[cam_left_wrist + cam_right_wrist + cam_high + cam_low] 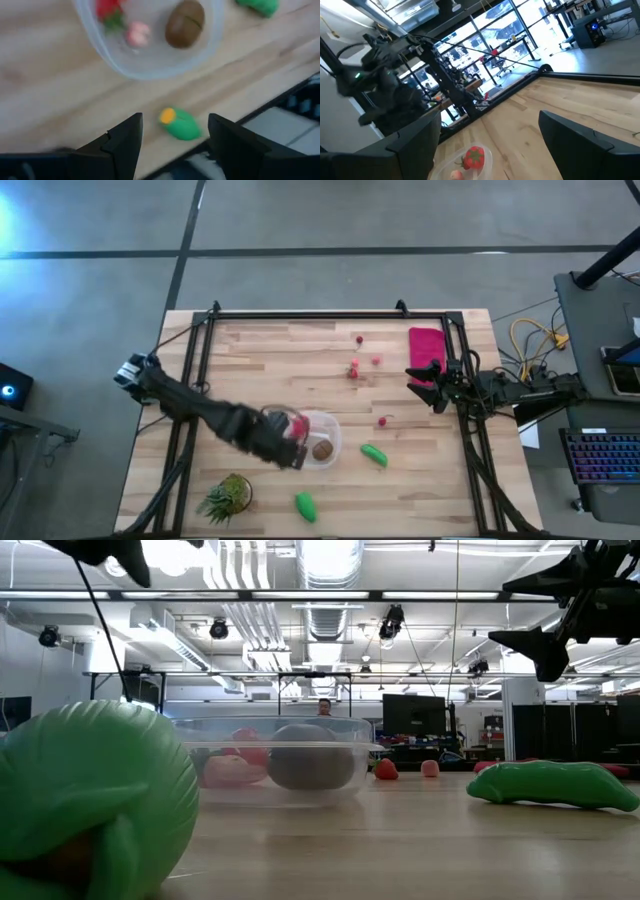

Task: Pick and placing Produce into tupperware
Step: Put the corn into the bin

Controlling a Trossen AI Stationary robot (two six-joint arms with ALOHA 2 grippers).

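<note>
The left gripper (285, 442) is seen released and empty at lower centre of the high view, over the tupperware's (331, 432) left edge. Inside are held a tomato (106, 9), a brown piece (185, 24) and a pink piece (138, 34). The right gripper (432, 385) is parked spread wide at right.

The table (300, 370) is pale wood in lengthwise strips, framed by black rails; both arms are black. The tupperware (330, 435) is clear and colourless, holding a red tomato (107, 9) with a green cap, a pink piece (138, 34) and a brown piece (185, 24) with a dark line. Outside it lie two green pieces (374, 454), one (180, 125) with a yellow end, red berries (353, 368), a magenta-red cloth (427, 347) and a green-leafed plant (226, 496).
</note>
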